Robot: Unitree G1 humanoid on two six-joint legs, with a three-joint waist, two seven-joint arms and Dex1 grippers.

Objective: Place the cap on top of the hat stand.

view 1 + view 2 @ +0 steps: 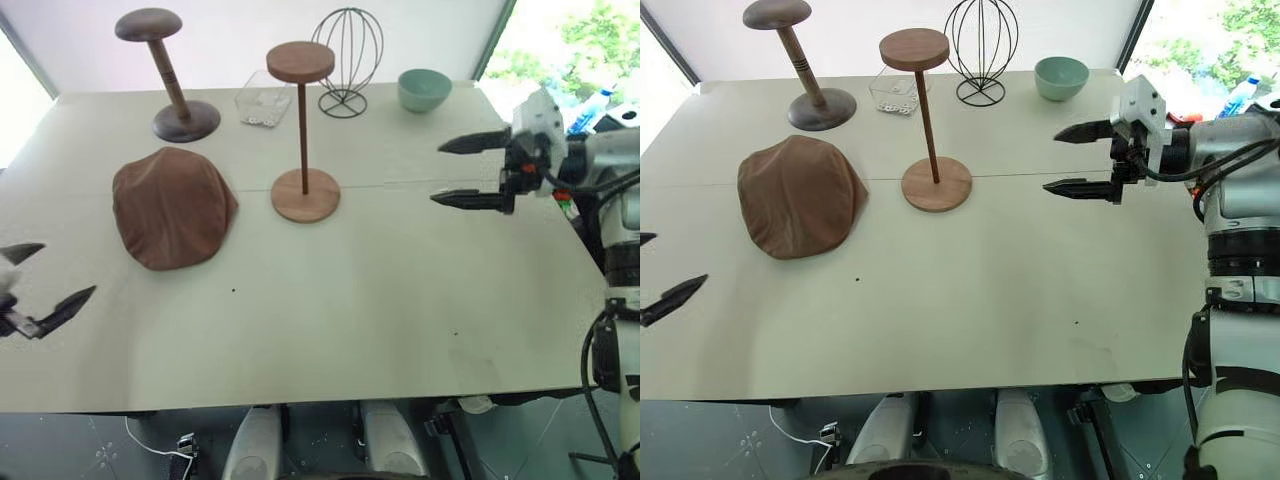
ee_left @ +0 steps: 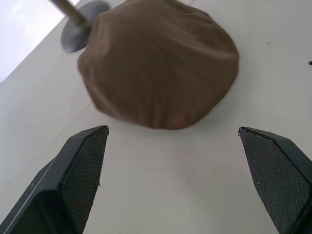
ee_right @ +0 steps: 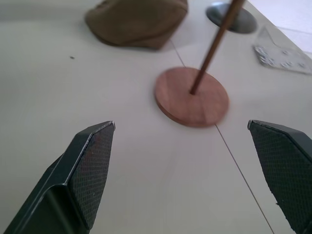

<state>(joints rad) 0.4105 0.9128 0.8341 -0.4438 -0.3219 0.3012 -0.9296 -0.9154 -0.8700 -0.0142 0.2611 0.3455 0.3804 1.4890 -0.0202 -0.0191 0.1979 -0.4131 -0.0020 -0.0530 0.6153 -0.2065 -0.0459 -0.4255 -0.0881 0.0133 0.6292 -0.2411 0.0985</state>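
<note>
Here the left end effector (image 1: pixel 40 290) is hovering at the near left edge of the surface (image 1: pixel 400 330), its black fingers spread wide and holding nothing. Just beyond it, the brown flat cap (image 1: pixel 173 207) is lying crown up on the surface, untouched. The right end effector (image 1: pixel 470 172) is hanging above the right side, likewise gaping and empty, pointing toward the hat stand (image 1: pixel 303 130). That stand, thin-poled with a flat round top disc, is standing upright just right of the cap, apart from it. Farther back are sitting a darker stand with a thick turned pole (image 1: pixel 172 75), a clear container (image 1: pixel 264 100), a black wire globe stand (image 1: pixel 346 60) and a pale green bowl (image 1: pixel 424 90).

The step in hand looks like the approach to the cap. It is probably going best by pinching the floppy near edge low and firmly, then lifting high enough that the drooping fabric clears the top disc.
</note>
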